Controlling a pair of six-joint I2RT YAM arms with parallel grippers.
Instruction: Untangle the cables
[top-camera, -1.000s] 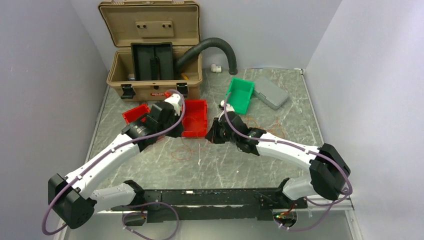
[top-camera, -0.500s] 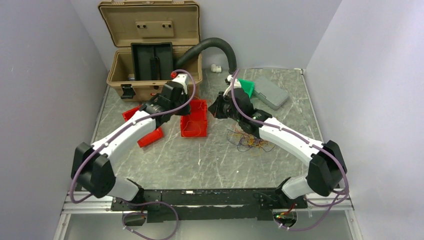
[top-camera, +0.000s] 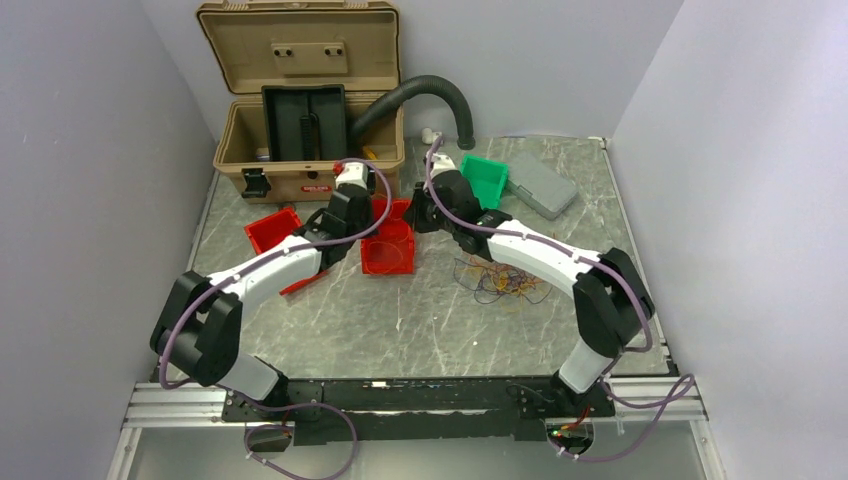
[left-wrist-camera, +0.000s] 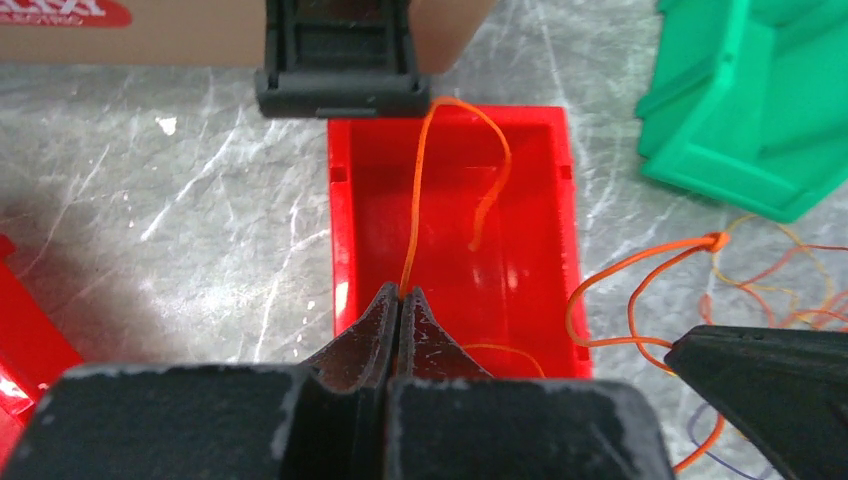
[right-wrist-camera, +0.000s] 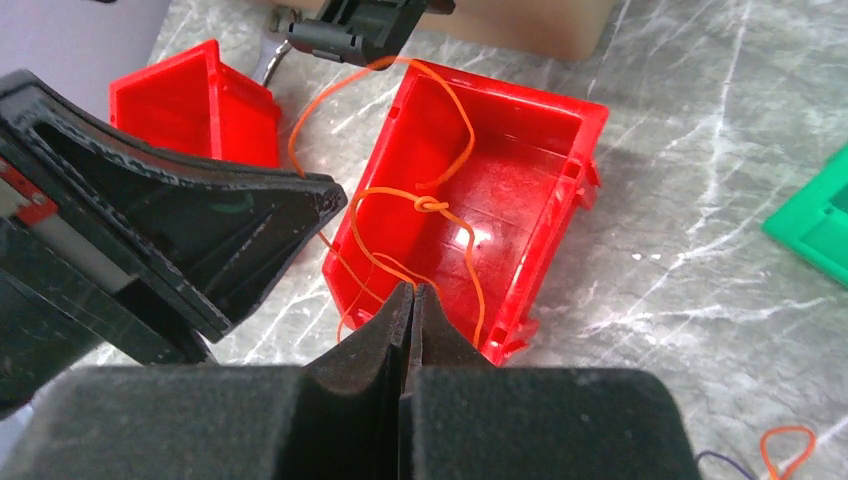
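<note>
the left claw (left-wrist-camera: 400, 300) had its dark, grainy fingers (left-wrist-camera: 365, 335) pressed flat together on a hair-thin orange cable (left-wrist-camera: 418, 190). the strand rose from the tips, arched over and ended in a loose curl just ahead of the claw. under and ahead of those tips sat a glossy red plastic bin (left-wrist-camera: 342, 200), rectangular, open-topped and straight-walled. beyond it was a black moulded latch (left-wrist-camera: 345, 60) on a tan case (top-camera: 300, 60). ahead and to the right of the claw stood an angular green bin (left-wrist-camera: 740, 120).

the right claw (right-wrist-camera: 412, 292) was closed just as tightly and also pinched orange cable. just past its tips the strand tied into a small knot (right-wrist-camera: 428, 205) above the bin's shiny floor, then looped away to the left claw's tip. a second red bin (right-wrist-camera: 190, 100) stood ahead and to its left.

behind the right claw, by its forearm, a loose tangle of cables (top-camera: 500, 285) in orange, yellow and dark strands lay on the veined grey stone-look table (top-camera: 400, 320).
</note>
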